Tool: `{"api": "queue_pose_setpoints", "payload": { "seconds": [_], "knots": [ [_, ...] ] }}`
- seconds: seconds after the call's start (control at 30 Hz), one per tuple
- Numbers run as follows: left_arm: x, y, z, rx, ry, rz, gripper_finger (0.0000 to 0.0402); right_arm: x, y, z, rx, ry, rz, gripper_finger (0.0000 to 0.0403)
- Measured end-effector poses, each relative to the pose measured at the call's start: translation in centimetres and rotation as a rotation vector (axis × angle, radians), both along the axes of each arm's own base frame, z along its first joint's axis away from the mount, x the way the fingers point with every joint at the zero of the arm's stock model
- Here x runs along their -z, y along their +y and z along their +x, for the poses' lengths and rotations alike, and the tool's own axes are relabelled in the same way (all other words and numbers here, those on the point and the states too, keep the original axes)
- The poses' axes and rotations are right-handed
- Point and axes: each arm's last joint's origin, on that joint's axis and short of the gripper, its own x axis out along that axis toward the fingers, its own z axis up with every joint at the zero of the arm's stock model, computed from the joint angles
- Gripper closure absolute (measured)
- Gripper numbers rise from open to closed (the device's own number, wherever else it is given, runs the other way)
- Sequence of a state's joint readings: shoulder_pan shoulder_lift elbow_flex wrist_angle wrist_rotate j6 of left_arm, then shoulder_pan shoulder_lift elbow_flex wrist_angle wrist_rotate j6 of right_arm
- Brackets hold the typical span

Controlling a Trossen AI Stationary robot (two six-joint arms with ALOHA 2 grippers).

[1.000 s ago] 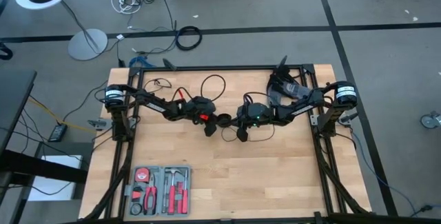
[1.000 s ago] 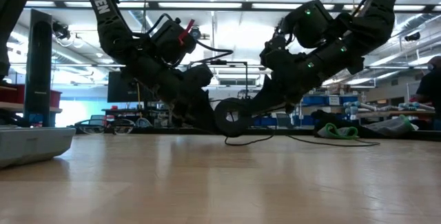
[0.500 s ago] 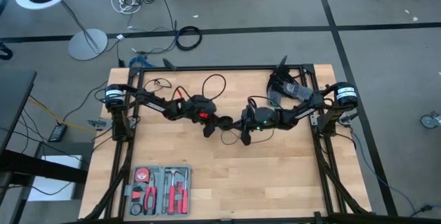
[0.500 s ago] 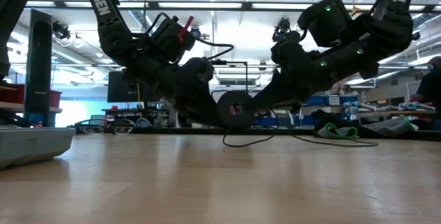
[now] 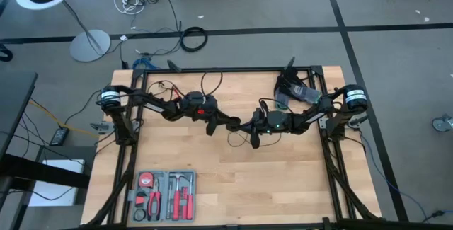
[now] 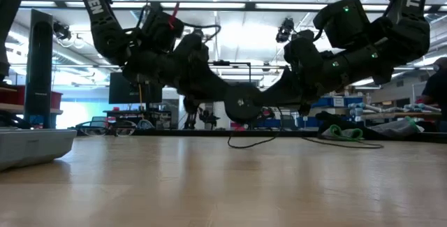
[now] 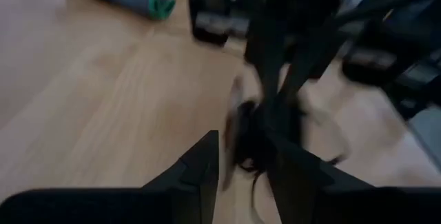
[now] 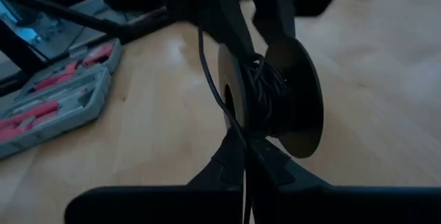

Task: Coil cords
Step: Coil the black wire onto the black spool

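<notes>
Table (image 5: 283, 180): wooden top filling the middle of the high view, where I work.
Tool case (image 5: 164, 194): grey, lower left of the high view, well apart from my arms.
My left end effector (image 5: 231, 124): centre of the high view, clamped on the spool (image 8: 275, 100), lifted off the table so cord can wind on.
My right end effector (image 5: 249, 126): just beside it, fingers together on the cord (image 8: 217, 93), probably guiding it.
Cord: partly wound on the spool; a slack loop (image 6: 255, 143) trails on the table.
</notes>
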State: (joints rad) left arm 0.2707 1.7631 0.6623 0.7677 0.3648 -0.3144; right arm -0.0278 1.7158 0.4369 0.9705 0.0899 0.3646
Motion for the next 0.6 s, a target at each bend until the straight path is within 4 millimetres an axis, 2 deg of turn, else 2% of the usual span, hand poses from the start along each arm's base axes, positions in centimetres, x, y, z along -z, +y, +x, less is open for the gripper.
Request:
{"api": "queue_pose_setpoints", "payload": {
  "seconds": [0.6],
  "knots": [
    [-0.11, -0.17, -0.09, 0.053, -0.023, -0.018, 0.028, -0.33, 0.14, 0.1, -0.046, -0.038, 0.004, 0.0403]
  ]
}}
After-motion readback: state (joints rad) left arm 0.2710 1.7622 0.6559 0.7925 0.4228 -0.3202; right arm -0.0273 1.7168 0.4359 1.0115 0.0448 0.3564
